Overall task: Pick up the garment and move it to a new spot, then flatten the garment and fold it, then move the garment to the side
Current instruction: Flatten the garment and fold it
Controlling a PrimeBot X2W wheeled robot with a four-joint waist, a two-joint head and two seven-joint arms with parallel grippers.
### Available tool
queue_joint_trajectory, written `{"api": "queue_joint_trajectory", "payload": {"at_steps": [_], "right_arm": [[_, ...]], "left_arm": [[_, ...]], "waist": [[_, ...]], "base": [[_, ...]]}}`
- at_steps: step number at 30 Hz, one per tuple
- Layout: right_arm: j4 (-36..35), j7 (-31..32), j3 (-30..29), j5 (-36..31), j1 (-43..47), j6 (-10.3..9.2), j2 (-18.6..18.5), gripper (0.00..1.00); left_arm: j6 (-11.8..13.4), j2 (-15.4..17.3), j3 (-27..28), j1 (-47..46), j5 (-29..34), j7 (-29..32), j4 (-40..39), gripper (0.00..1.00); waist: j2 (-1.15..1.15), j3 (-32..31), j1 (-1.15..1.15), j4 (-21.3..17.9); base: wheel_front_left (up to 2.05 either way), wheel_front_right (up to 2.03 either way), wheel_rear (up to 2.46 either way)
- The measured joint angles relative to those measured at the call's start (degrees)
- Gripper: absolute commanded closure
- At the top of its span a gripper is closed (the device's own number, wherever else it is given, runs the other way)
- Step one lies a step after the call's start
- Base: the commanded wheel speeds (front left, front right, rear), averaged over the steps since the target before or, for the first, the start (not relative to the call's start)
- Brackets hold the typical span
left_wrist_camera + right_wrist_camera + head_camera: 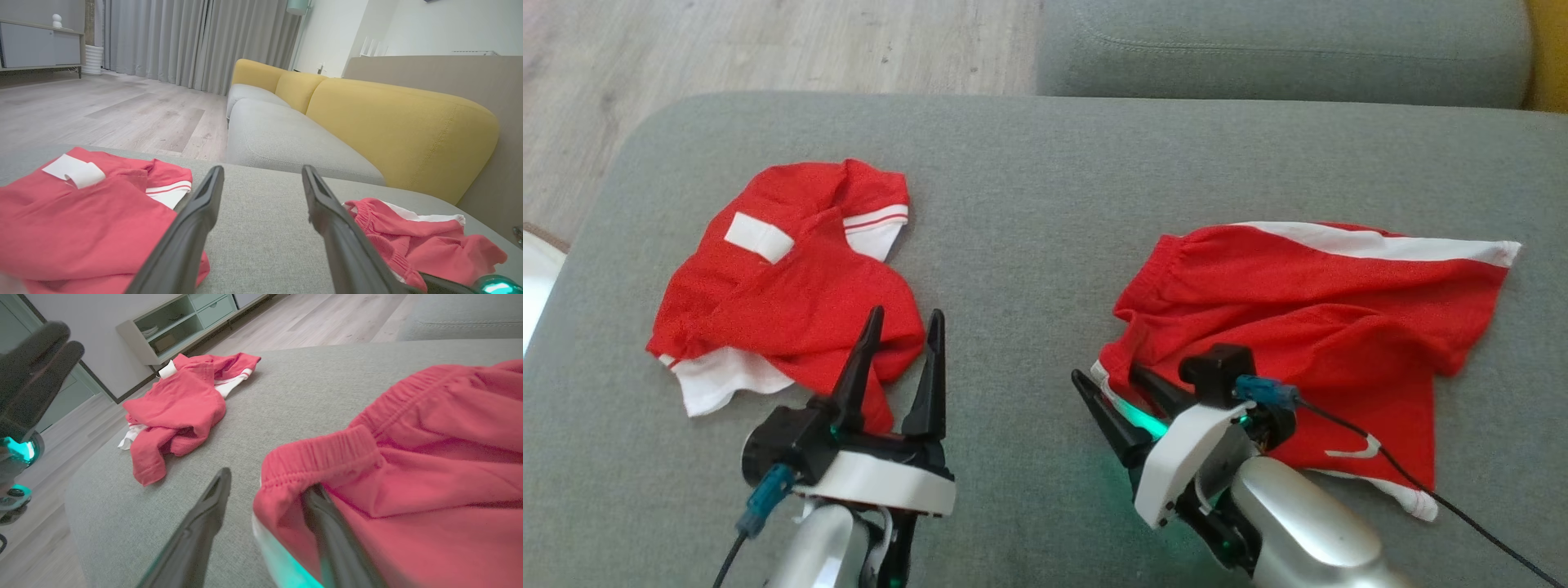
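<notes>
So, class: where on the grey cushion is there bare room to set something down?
Free: the grey cushion strip between red shirt and red shorts, and the band beyond both to the far edge. Crowded: the near side, left gripper by the shirt, right gripper at the shorts.

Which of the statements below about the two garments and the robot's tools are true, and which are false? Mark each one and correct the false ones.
1. A red shirt and red shorts both lie on the grey cushion. True.
2. The left tool is clamped shut on the shirt. False: its fingers stand wide apart and grip nothing.
3. The right tool is at the elastic waistband of the shorts, with one finger tucked against the fabric. True.
4. The shirt and the shorts overlap. False: they lie apart, with bare cushion between them.
</notes>
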Motion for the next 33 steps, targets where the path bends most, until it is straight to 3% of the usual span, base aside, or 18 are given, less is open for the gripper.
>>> {"api": "queue_joint_trajectory", "payload": {"at_steps": [5, 13, 19, 23, 26, 29, 33], "right_arm": [[0.01, -1.2, -2.25, -0.1, -0.02, 0.0, -1.21, 0.0], [-4.57, -3.77, -13.86, -4.3, 3.38, 0.0, -6.99, 0.0], [-9.0, -5.12, -23.09, -8.86, 9.18, 0.0, -7.84, 0.0], [-13.59, -8.24, -33.4, -14.44, 12.92, 0.0, -6.13, 0.0], [-16.18, -9.36, -39.17, -19.83, 17.53, 0.0, -2.52, 0.0], [-16.58, -9.62, -41.32, -23.2, 22.88, 0.0, 0.99, 0.0], [-16.63, -9.68, -41.58, -24.59, 26.04, 0.0, 2.21, 0.0]], "left_arm": [[0.0, 0.0, 1.09, 1.08, 0.49, 0.0, -0.01, 0.0], [0.02, 0.01, 2.56, 2.23, 0.49, 0.0, -0.62, 0.0], [0.02, 0.01, 3.43, 2.24, 0.49, 0.0, -1.3, 0.0], [0.0, 0.01, 3.96, 2.27, 0.49, 0.0, -1.41, 0.0], [-0.03, 0.01, 4.12, 2.32, 0.49, 0.0, -1.42, 0.0], [-0.09, 0.01, 4.26, 2.54, 0.48, 0.0, -1.53, 0.0], [-0.33, 0.01, 4.25, 3.48, 0.48, 0.0, -1.66, 0.0]], "waist": [[0.0, -0.65, 0.0, -1.49], [0.0, -2.0, 0.0, -4.95], [0.0, -2.06, 0.0, -7.23], [0.0, -1.79, 0.0, -8.74], [0.0, -1.66, 0.0, -9.54], [0.0, -1.73, 0.0, -10.09], [0.0, -1.5, 0.0, -10.46]], "base": [[0.0, 0.0, 0.0], [0.0, 0.0, 0.0], [0.0, 0.0, 0.0], [0.0, 0.0, 0.0], [0.0, 0.0, 0.0], [0.0, 0.0, 0.0], [0.0, 0.0, 0.0]]}}
